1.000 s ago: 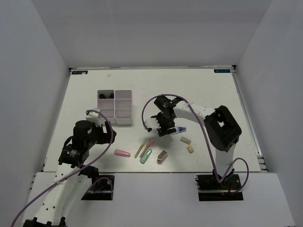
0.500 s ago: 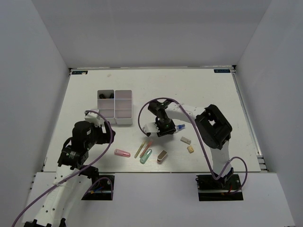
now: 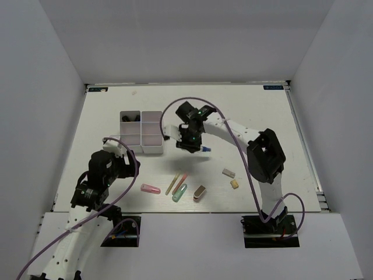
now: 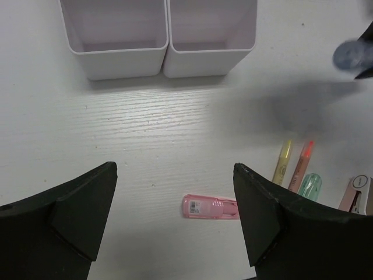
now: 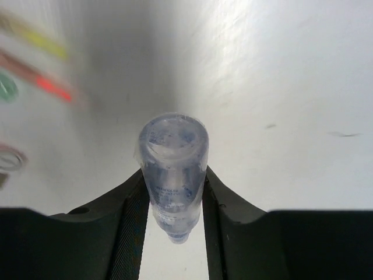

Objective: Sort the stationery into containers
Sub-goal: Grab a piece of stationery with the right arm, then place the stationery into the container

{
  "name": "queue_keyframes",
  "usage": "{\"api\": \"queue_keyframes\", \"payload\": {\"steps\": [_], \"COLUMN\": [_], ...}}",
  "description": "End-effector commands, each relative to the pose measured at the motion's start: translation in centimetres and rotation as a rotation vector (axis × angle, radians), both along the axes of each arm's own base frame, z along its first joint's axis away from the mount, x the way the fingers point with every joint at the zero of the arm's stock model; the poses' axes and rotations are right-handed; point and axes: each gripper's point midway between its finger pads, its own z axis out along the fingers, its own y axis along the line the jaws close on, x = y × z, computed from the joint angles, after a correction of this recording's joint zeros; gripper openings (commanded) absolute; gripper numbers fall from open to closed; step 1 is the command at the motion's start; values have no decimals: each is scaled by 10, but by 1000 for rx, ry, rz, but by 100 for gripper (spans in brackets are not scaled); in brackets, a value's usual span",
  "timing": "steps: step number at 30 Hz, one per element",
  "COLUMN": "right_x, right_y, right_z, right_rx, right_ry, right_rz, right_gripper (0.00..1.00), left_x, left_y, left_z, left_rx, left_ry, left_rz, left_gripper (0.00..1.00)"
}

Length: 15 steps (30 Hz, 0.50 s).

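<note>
Our right tool [image 3: 190, 144] grips the bottle [image 5: 173, 163] in the air, just right of the box [image 3: 152, 150]. Our left tool [image 4: 175, 170] hangs spread wide above the table [image 4: 145, 128], near the capsule [image 4: 211, 206].

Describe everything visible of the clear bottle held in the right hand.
The small clear plastic bottle is see-through, with faint print on its wall and a blue cap seen from above. The right hand's black fingers clamp its sides, round base toward the wrist camera. It looks lifted off the white table, near the white compartment box.
</note>
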Motion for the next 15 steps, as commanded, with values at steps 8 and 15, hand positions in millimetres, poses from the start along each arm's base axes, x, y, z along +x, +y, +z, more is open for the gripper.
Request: {"api": "queue_keyframes", "payload": {"steps": [8,15], "right_x": [39,81], "right_y": [111,159], "right_z": [179,232], "right_rx": [763,1028], "right_ry": [-135,-42], "right_rz": [-126,-242], "right_gripper": [0,0], "left_x": [6,7], "left_y": [19,30], "left_z": [7,4], "left_rx": [51,76], "left_ry": [-90,-114], "left_rz": [88,138], "left_gripper": [92,95]}}
